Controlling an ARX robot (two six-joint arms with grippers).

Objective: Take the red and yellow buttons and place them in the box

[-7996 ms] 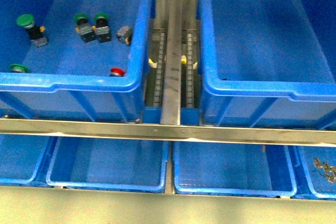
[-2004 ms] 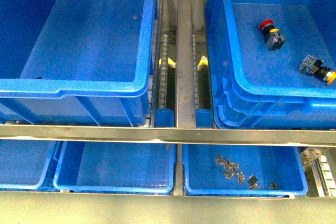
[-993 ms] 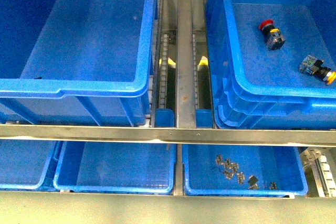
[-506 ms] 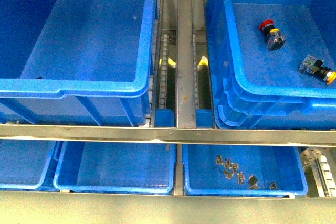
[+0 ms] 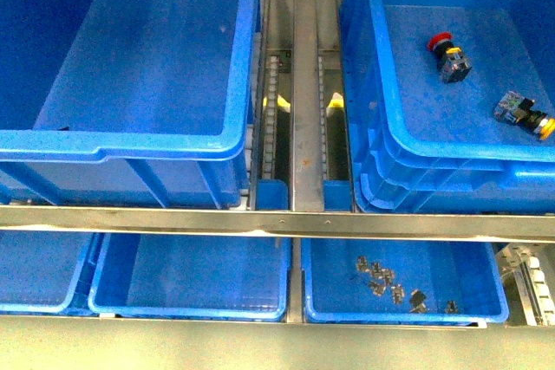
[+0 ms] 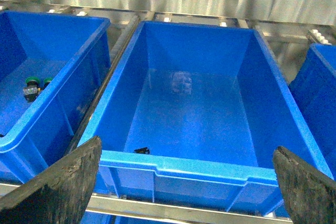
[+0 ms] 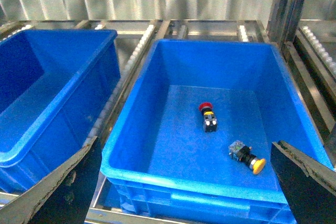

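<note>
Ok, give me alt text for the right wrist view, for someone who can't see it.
A deep blue crate holds a red-capped button and a yellow-capped button, lying apart on its floor. The right gripper's dark fingers frame the crate, spread wide and holding nothing.

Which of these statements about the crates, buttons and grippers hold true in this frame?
1. The red button lies in the right crate. True.
2. The yellow button sits in the left crate. False: it lies in the right crate, near the red one.
3. Both grippers are open and hold nothing. True.
4. Green buttons share the right crate. False: the left wrist view shows them in a separate crate.
5. The small metal parts lie in a shallow tray. True.
</note>
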